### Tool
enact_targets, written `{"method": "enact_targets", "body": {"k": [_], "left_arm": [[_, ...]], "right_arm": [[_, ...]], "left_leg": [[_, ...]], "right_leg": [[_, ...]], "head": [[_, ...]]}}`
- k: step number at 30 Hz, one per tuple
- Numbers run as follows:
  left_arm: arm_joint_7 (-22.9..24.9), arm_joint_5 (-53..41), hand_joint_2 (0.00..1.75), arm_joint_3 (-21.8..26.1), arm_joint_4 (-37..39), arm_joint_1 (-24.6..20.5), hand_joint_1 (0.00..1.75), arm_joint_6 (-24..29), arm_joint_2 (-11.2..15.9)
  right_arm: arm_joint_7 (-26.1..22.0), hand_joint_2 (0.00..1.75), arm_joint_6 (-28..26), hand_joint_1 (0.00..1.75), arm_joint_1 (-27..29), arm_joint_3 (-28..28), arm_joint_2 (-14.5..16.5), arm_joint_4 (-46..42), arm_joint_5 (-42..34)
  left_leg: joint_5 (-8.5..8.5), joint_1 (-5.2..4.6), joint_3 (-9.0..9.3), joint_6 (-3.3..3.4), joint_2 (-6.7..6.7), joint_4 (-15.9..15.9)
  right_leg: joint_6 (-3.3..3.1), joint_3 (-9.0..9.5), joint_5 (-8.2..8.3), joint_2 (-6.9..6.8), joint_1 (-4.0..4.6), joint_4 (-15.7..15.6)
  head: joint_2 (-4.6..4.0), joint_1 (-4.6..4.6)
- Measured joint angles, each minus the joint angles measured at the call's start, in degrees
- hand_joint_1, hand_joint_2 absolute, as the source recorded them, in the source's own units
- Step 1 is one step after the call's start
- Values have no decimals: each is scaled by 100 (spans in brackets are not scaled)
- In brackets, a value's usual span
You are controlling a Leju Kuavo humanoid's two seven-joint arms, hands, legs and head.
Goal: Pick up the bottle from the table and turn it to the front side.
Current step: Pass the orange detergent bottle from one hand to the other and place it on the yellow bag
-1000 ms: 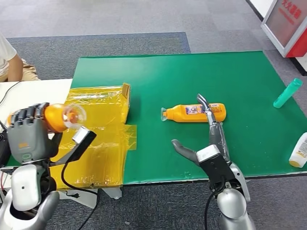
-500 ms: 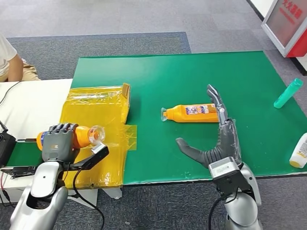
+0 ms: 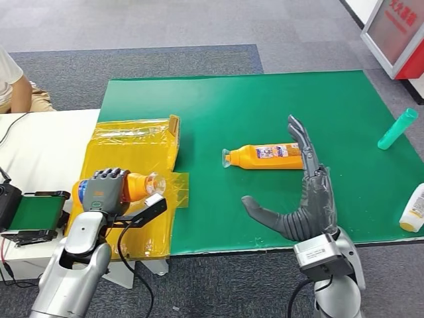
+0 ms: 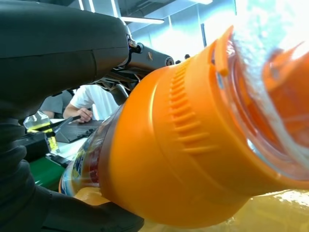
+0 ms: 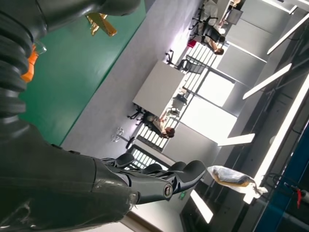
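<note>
Holding one orange plastic bottle with a clear cap (image 3: 134,185) in the left hand (image 3: 104,192), fingers wrapped round its body, low over the yellow plastic sheet (image 3: 131,156). Right hand (image 3: 306,199) has fingers spread and empty, just beside a second orange labelled bottle (image 3: 265,156) lying flat on the green mat (image 3: 240,106). Looks like the approach step; next move needs the fingers closed round its body, then a roll to show the front.

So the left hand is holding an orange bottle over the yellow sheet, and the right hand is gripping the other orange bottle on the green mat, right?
Not quite. The right hand is open, fingers spread, beside the orange bottle on the green mat, not gripping it, as the head view shows. The left hand does hold an orange bottle over the yellow sheet.
</note>
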Motion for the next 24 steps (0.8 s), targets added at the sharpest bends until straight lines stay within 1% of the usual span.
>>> {"method": "enact_targets", "body": {"k": [4,11,17,21,24], "left_arm": [[27,0,175,-11,173,-164,175,-88,-87],[60,0,175,-51,659,-566,175,-97,-341],[9,0,175,-129,1119,-875,175,28,-541],[-69,0,175,-228,1276,-989,1,128,-680],[-103,0,175,-295,1370,-1042,0,223,-766]], "right_arm": [[-47,175,56,0,-1,7,0,-1,-21],[-113,175,149,0,-1,61,0,0,-63],[-166,175,231,0,1,122,-2,21,-66],[-184,175,231,0,-3,138,-2,42,-62],[-200,175,228,0,-3,155,-2,49,-59]], "left_leg": [[0,0,-1,0,0,0],[0,-1,-1,1,0,2],[1,0,-1,1,0,2],[1,0,-2,1,0,2],[0,-1,-3,2,0,2]], "right_leg": [[0,0,0,-1,0,0],[1,1,1,0,-1,0],[1,1,1,0,-1,0],[1,0,1,0,-1,0],[1,0,1,0,-1,0]], "head": [[0,1],[0,1],[0,1],[0,1],[0,1]]}}
